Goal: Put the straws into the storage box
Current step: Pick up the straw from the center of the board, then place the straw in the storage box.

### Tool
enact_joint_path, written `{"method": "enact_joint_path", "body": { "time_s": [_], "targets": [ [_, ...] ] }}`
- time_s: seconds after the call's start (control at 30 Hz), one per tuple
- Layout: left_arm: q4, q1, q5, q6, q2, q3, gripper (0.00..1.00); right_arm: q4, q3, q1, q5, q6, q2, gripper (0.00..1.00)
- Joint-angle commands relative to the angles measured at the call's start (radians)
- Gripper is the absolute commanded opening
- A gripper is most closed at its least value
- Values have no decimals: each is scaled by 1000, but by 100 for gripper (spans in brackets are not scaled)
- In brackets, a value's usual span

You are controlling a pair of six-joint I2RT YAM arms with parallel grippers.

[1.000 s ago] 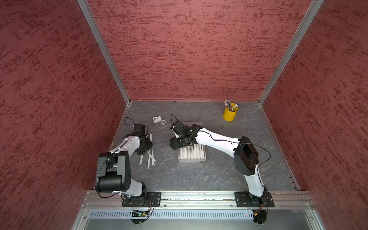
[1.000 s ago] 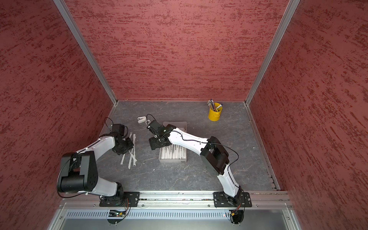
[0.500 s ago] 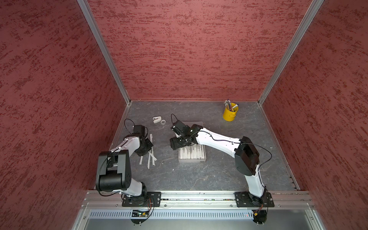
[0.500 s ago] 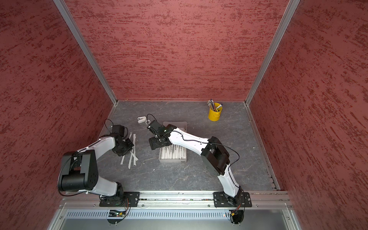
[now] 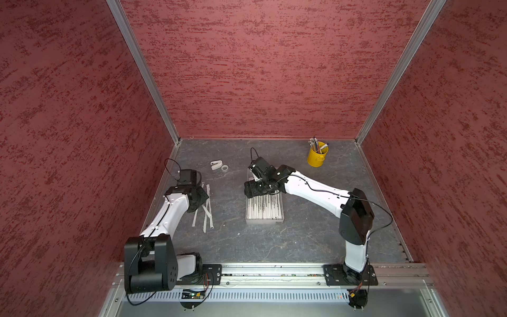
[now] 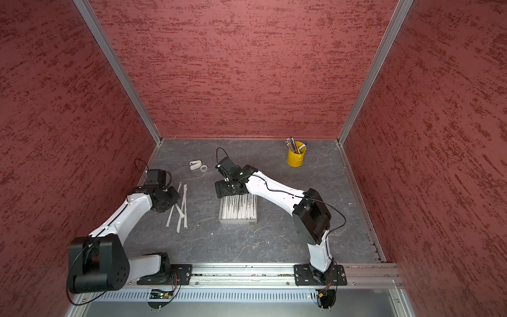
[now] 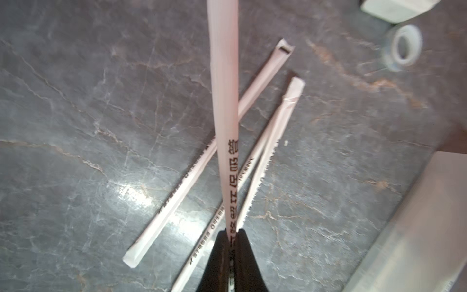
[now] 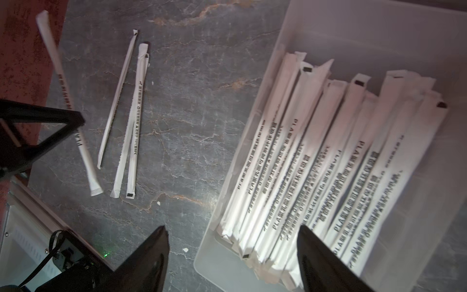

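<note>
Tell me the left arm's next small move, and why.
Probably raise the left gripper a little, straight up. Its jaws are shut on one straw, which crosses above the three loose straws lying on the table. Rising first should keep them from being dragged along before the carry to the storage box.
</note>
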Motion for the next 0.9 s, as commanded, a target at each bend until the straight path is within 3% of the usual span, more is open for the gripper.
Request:
{"method": "enact_joint_path", "body": {
  "time_s": [0.0,0.17,0.33,0.5,0.87],
  "targets": [
    [-73,-141,-54,-9,-48,91,10,15,-73,-56,-10,25,-75,81],
    [-12,-504,-77,-62,9,213,10,65,-271,-183,-40,77,-197,81],
    [98,-735,-42,-78,194,294,10,83,-414,-281,-47,106,-276,81],
    [187,-785,10,-78,333,283,10,130,-492,-306,-84,147,-292,80],
    [194,-750,-15,-26,477,259,11,208,-483,-273,-134,217,-215,77]
  ]
}}
